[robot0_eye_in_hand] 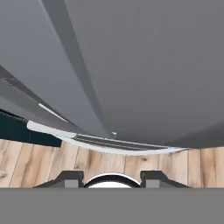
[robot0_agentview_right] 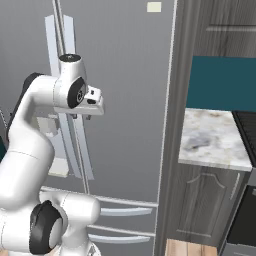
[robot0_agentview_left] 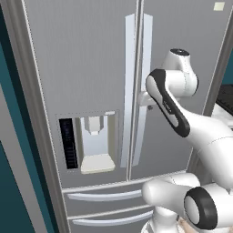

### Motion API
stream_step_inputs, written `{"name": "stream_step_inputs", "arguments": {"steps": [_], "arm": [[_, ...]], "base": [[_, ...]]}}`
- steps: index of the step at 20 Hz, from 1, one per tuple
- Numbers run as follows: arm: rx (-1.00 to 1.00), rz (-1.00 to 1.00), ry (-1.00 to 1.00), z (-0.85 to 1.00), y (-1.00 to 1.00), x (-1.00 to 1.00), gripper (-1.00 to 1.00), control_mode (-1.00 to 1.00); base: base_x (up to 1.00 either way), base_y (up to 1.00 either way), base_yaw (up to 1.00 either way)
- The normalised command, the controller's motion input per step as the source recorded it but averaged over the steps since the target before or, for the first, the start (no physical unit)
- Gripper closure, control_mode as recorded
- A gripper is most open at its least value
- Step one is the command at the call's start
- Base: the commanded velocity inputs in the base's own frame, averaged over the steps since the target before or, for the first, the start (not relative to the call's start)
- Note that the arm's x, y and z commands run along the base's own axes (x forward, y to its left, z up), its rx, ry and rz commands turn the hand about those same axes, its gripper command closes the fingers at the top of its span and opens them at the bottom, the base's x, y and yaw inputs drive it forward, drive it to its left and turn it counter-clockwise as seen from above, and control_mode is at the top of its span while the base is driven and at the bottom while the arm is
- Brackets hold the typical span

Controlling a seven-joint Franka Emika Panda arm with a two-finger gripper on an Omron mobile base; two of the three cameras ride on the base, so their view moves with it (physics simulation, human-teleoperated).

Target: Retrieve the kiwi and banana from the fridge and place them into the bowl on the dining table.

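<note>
The fridge (robot0_agentview_left: 86, 59) stands right in front of me with both doors shut, so the kiwi and banana are hidden. Its long pale handles (robot0_agentview_left: 146, 41) run down the middle seam. My gripper (robot0_agentview_left: 144, 98) sits against the right door's handle at mid height, partly covered by my own forearm. From the right, the gripper (robot0_agentview_right: 80, 116) hangs just beside those handles (robot0_agentview_right: 64, 30). In the hand view the gripper (robot0_eye_in_hand: 111, 179) looks down along the grey door (robot0_eye_in_hand: 153, 65) towards the floor, fingertips apart and nothing between them. The bowl and dining table are out of view.
A dispenser (robot0_agentview_left: 93, 143) is set in the left door, with two drawers (robot0_agentview_left: 104, 195) below. To the fridge's right, a marble counter (robot0_agentview_right: 215, 135) tops dark cabinets (robot0_agentview_right: 205, 200) under a teal wall (robot0_agentview_right: 220, 82). The floor is wooden (robot0_eye_in_hand: 43, 162).
</note>
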Motion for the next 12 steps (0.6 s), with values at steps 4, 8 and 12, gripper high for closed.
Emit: {"name": "stream_step_inputs", "arguments": {"steps": [4,8,12], "arm": [[0.00,0.00,-0.05,0.00,0.00,-0.33,-1.00,-1.00],[0.00,0.00,-0.05,0.00,0.00,-0.56,-1.00,-1.00],[0.00,0.00,0.00,0.00,0.00,-0.68,-1.00,-1.00]], "base": [[0.00,0.00,0.00],[0.00,0.00,0.00],[0.00,0.00,0.00]]}}
